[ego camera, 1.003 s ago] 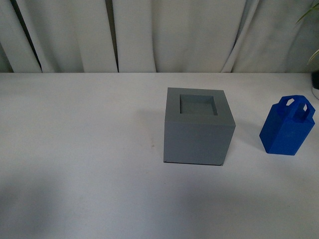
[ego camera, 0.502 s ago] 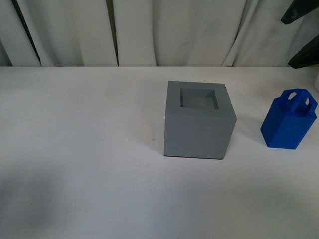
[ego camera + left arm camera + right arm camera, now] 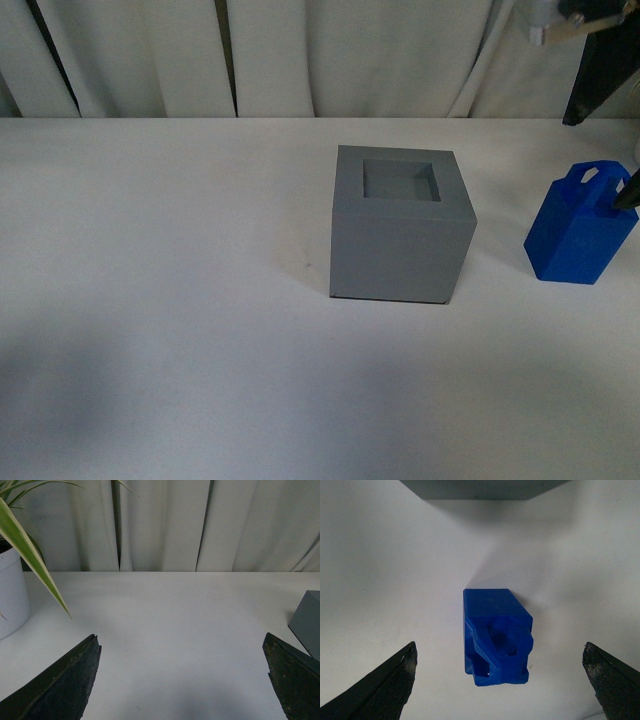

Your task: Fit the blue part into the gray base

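The gray base [image 3: 400, 235] stands upright mid-table, its square recess empty. The blue part [image 3: 580, 230] stands upright to its right, loop handle up, apart from the base. My right gripper [image 3: 596, 150] hangs over the blue part, open, with one dark finger behind it and one fingertip [image 3: 628, 190] at its right side. In the right wrist view the blue part [image 3: 497, 640] lies between the wide-open fingers [image 3: 390, 690], untouched, with the base's edge [image 3: 480, 487] beyond. My left gripper [image 3: 182, 680] is open and empty over bare table, and the base's corner [image 3: 307, 622] shows at the side.
White curtains [image 3: 300, 60] hang behind the table's far edge. A white plant pot [image 3: 10, 595] with long green leaves [image 3: 30, 550] stands near my left gripper. The left arm is out of the front view.
My right gripper has come down from the upper right corner of the front view to around the blue part. The base and the blue part have stayed in place.
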